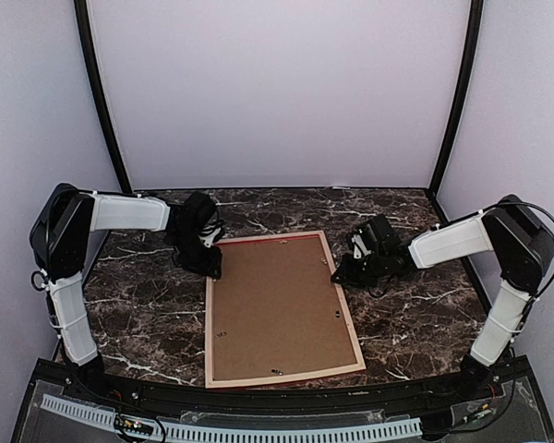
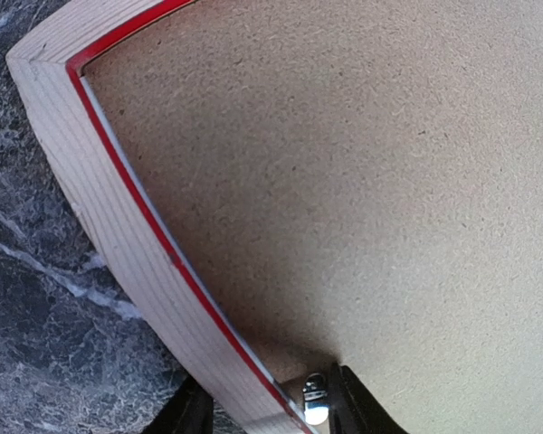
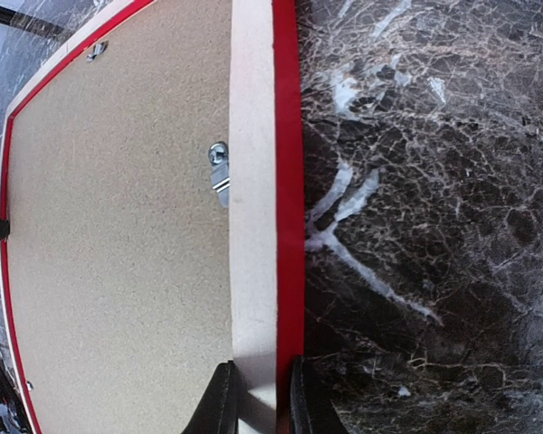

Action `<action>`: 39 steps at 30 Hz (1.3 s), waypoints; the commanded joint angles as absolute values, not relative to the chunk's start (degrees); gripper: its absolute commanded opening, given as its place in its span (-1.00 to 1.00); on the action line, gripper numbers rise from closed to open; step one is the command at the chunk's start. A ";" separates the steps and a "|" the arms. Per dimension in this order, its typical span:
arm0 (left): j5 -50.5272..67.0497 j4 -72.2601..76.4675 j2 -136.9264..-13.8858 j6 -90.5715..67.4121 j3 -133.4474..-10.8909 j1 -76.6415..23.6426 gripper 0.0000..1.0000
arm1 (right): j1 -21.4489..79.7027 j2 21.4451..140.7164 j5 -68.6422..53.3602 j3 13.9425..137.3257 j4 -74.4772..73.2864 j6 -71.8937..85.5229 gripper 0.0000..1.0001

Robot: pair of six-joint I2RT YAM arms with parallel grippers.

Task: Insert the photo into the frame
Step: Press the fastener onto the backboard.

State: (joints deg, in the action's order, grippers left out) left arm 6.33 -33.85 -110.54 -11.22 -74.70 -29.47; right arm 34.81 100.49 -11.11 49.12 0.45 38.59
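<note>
The frame (image 1: 286, 377) lies face down on the marble table, pale wood back up, with the red face showing only along its edges. A brown backing board (image 1: 277, 309) fills it. The photo is hidden. My left gripper (image 1: 208, 261) straddles the left rail near the far left corner. In the left wrist view (image 2: 267, 411) one finger is outside the rail (image 2: 100, 208) and the other is on the board beside a metal clip (image 2: 315, 398). My right gripper (image 1: 340, 272) is shut on the right rail (image 3: 253, 181), its jaws tight against both sides in the right wrist view (image 3: 261, 402).
Small metal clips sit along the frame's inner edge, one near my right gripper (image 3: 219, 172). Dark marble table (image 1: 138, 314) lies on both sides of the frame. Light walls and black posts (image 1: 106, 111) enclose the back and sides.
</note>
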 commanded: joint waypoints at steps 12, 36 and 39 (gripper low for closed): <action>12.65 -34.42 -108.95 -11.81 -67.78 -29.02 -0.45 | 34.86 103.48 -13.18 45.80 -3.76 41.48 -1.00; 20.33 -28.17 -102.60 -15.41 -64.45 -24.62 0.12 | 34.88 104.14 -13.62 45.70 -3.35 41.18 -1.00; 20.72 -27.36 -101.96 -16.35 -63.94 -23.44 0.10 | 34.88 104.21 -13.64 45.79 -3.26 41.18 -1.00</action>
State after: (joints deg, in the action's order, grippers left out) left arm 19.07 -27.55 -105.19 -14.94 -65.25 -24.91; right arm 34.81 100.29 -11.22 48.34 1.87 38.87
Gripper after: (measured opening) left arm 0.558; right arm 0.142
